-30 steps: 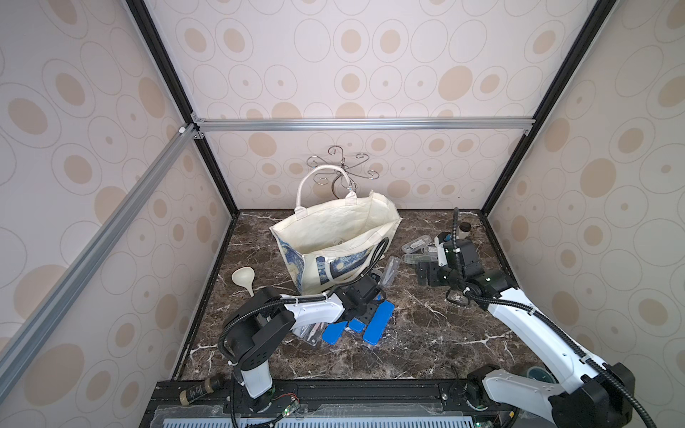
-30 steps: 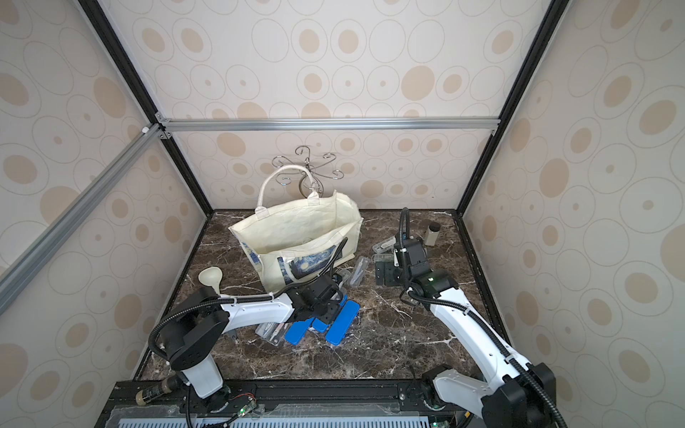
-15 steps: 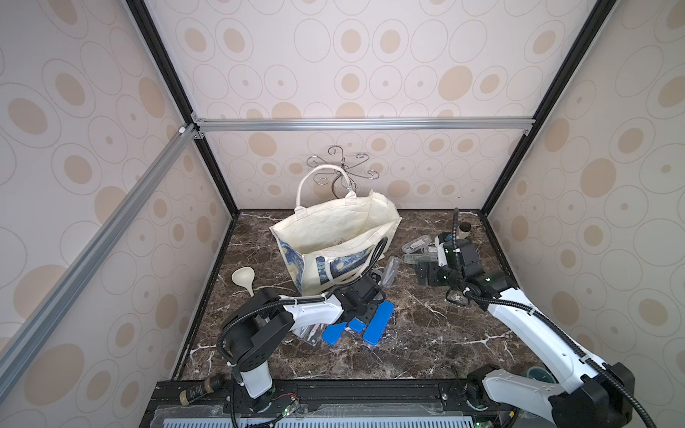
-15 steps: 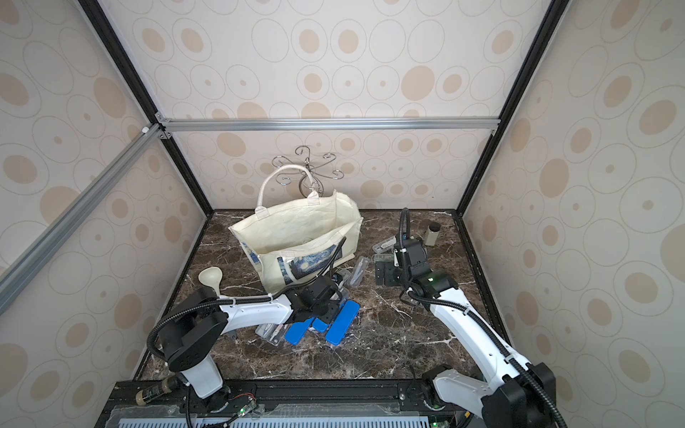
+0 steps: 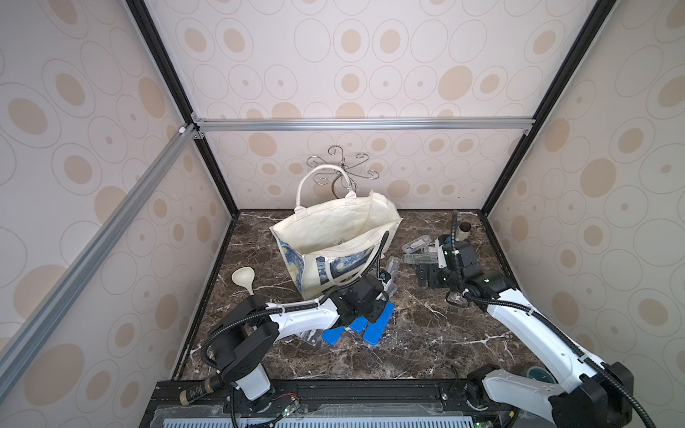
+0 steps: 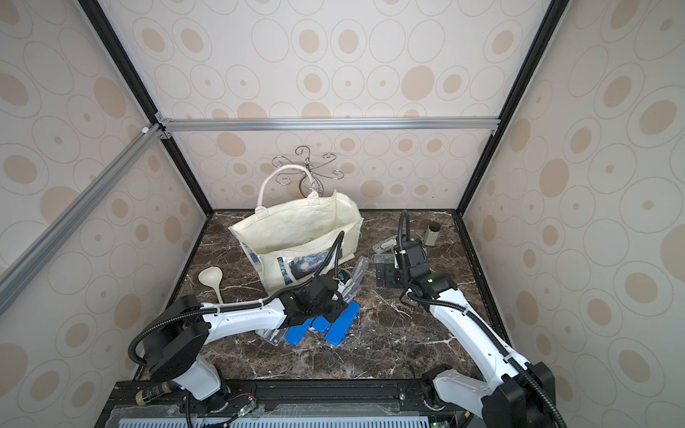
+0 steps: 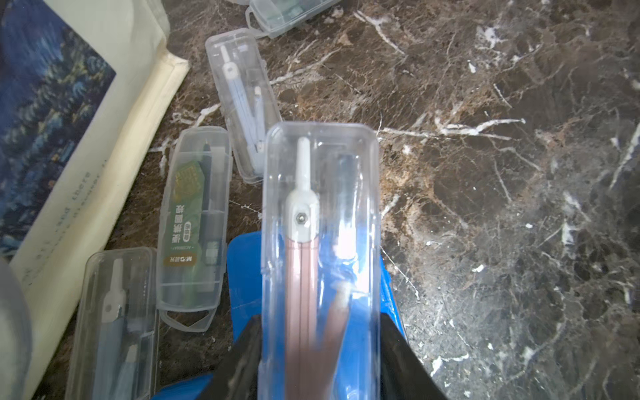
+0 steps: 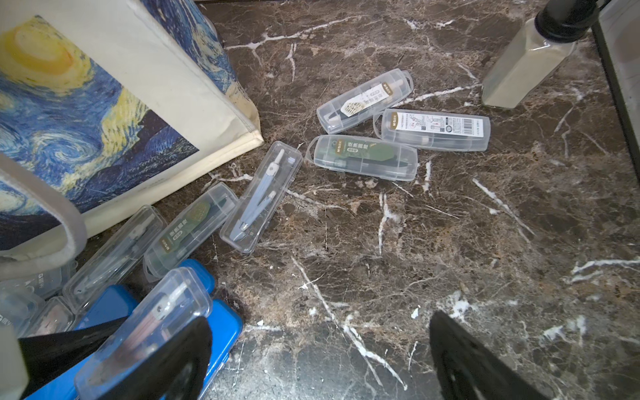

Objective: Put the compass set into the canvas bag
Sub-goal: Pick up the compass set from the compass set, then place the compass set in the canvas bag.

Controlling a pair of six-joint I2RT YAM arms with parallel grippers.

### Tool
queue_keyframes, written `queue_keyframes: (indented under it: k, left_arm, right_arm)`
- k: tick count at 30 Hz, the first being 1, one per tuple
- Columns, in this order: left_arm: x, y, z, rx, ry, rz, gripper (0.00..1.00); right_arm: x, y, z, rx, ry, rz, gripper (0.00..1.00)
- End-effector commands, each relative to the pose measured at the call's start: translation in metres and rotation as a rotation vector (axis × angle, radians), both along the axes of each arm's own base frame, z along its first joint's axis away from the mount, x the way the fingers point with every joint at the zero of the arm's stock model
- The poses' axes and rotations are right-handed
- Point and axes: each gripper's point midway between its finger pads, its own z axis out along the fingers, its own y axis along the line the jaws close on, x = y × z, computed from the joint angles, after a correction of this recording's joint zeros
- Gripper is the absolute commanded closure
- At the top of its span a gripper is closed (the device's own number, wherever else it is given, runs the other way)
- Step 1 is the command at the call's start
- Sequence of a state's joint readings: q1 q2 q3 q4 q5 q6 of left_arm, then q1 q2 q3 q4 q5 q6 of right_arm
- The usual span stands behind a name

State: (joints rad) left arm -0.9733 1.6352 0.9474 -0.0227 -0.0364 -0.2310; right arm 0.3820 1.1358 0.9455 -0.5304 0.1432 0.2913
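Observation:
The compass set [image 7: 320,242] is a clear plastic case with a pink compass inside. My left gripper [image 7: 320,322] is shut on its near end, one black finger on each long side. It hangs just above blue cases [image 7: 242,277]. In the right wrist view the held case [image 8: 149,322] tilts upward. The canvas bag [image 5: 333,229] [image 6: 296,229] stands open-mouthed just behind my left gripper [image 5: 383,292] [image 6: 343,292]. My right gripper [image 8: 322,374] [image 5: 426,278] stands open over bare marble to the bag's right.
Three more clear compass cases [image 8: 259,197] lie along the bag's base, and three others [image 8: 363,157] sit further back right. A pale bottle [image 5: 463,231] stands at the back right corner. A cream ladle [image 5: 242,278] lies left of the bag. A wire hook stand [image 5: 341,166] rises behind it.
The left jaws have drawn in slightly on the case. The left arm has lifted a little; the right arm stays about where it was.

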Motion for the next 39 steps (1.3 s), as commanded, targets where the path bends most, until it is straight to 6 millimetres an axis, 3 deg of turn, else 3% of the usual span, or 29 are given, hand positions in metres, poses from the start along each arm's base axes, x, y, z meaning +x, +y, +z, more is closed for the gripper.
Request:
queue_keyframes:
  k: [1,8,15,21,26,32,39]
  left_arm:
    - [0.007,-0.029,0.059,-0.121,-0.117,-0.077,0.7]
    - [0.011,-0.046,0.119,-0.229,-0.223,-0.132,0.7]
    - [0.031,-0.041,0.184,-0.265,-0.385,-0.069,0.7]
    - [0.065,-0.005,0.248,-0.199,-0.568,0.096,0.69]
    - [0.092,0.032,0.28,-0.135,-0.643,0.187,0.68]
    - [0.132,0.082,0.27,0.01,-0.641,0.271,0.68]
    - [0.166,0.119,0.214,0.254,-0.593,0.276,0.69]
  right_arm:
    - [0.0,-0.011,-0.002,-0.02,-0.004,-0.043,0.0]
    - [-0.001,-0.017,-0.014,-0.033,0.03,-0.067,0.0]
    - [-0.001,-0.024,-0.02,-0.034,0.041,-0.093,0.0]
    - [-0.002,-0.024,-0.024,-0.03,0.049,-0.091,0.0]
    - [-0.002,-0.024,-0.028,-0.036,0.059,-0.09,0.0]
    - [-0.002,-0.025,-0.031,-0.038,0.069,-0.092,0.0]
    - [0.0,-0.024,-0.03,-0.04,0.069,-0.087,0.0]
